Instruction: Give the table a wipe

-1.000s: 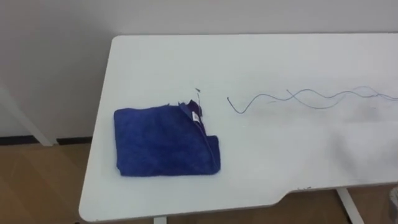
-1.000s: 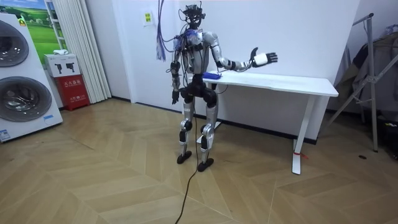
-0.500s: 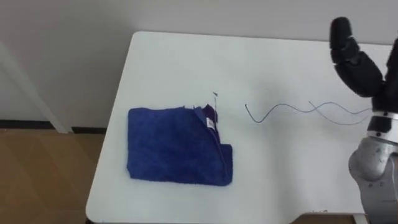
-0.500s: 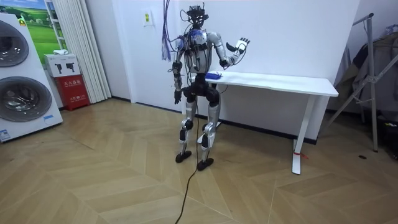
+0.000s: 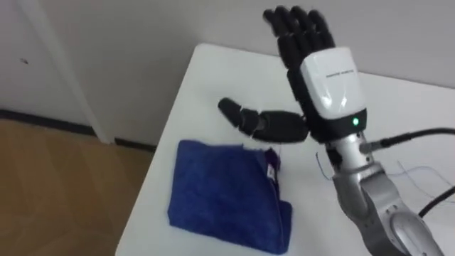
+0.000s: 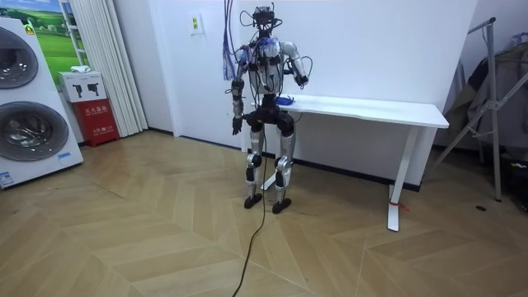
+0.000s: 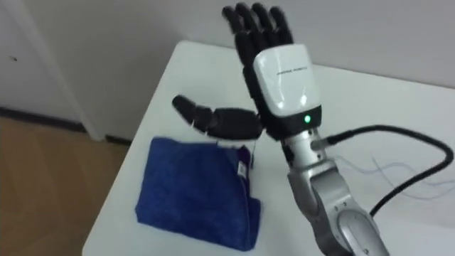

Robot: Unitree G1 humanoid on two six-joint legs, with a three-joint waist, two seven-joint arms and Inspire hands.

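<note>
**Q:** Where is your cloth?
**A:** The blue cloth (image 5: 224,195) lies folded flat at the table's (image 5: 206,78) near left corner. No hand is on it.

**Q:** And your hands?
**A:** Your right hand (image 5: 325,78) is raised over the cloth's far edge, fingers straight and spread, thumb out leftward, touching nothing. Its forearm blocks your sight of the table right of the cloth. Your left hand (image 6: 236,125) hangs by the hip (state: open).

**Q:** Anything else? Any writing?
**A:** There is a thin pen line (image 5: 419,173) on the table at right. The cloth carries a small tag (image 5: 272,165), too small to read. In the room view a washer (image 6: 29,107) and a red box (image 6: 92,120) stand at left, a rack (image 6: 491,91) at right.
</note>
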